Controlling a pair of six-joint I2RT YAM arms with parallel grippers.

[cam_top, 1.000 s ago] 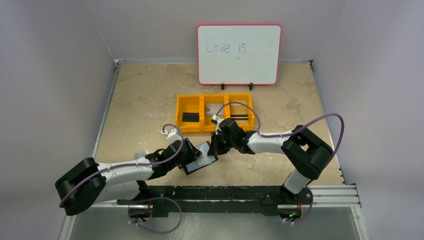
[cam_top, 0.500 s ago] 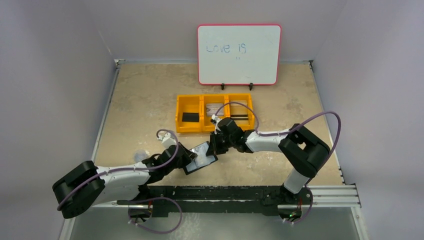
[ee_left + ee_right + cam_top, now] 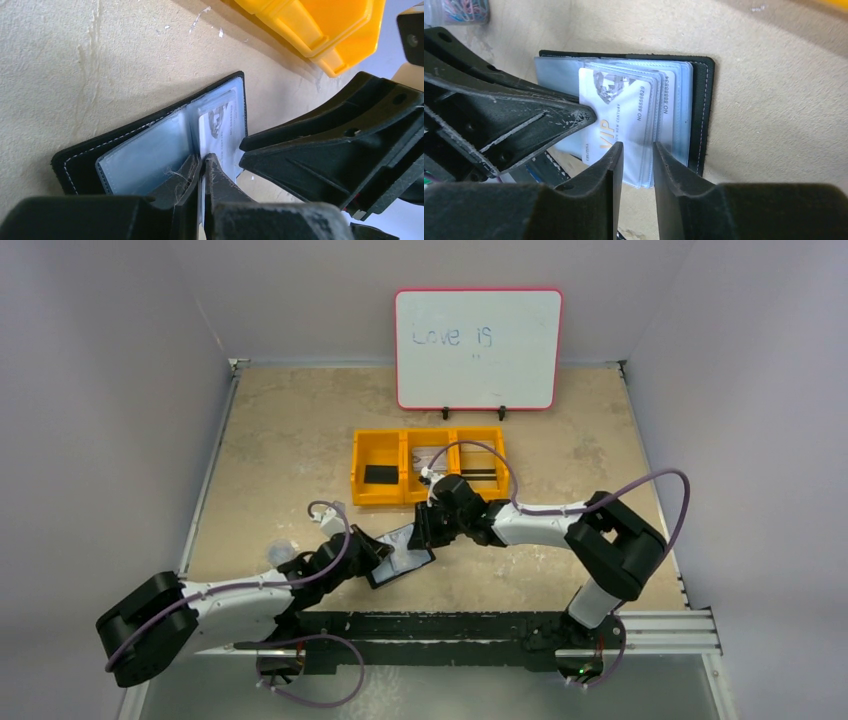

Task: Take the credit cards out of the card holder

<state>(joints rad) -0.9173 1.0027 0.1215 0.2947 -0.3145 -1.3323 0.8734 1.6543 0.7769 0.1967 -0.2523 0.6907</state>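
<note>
Grey-walled beige tabletop point(image 3: 270, 440) is bearing open black leather card holder point(image 3: 701, 100); left claw point(image 3: 201, 167) is pinching its clear pockets point(image 3: 145, 160), right claw point(image 3: 638, 150) hanging parted.

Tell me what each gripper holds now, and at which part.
The left gripper seems to pinch the white card by its edge, inside the open wallet. The right gripper is open and holds nothing.

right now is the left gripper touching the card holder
Touching. The left wrist view shows the left gripper shut on a pale leaf, pocket or card, rising from the fold of the open card holder.
</note>
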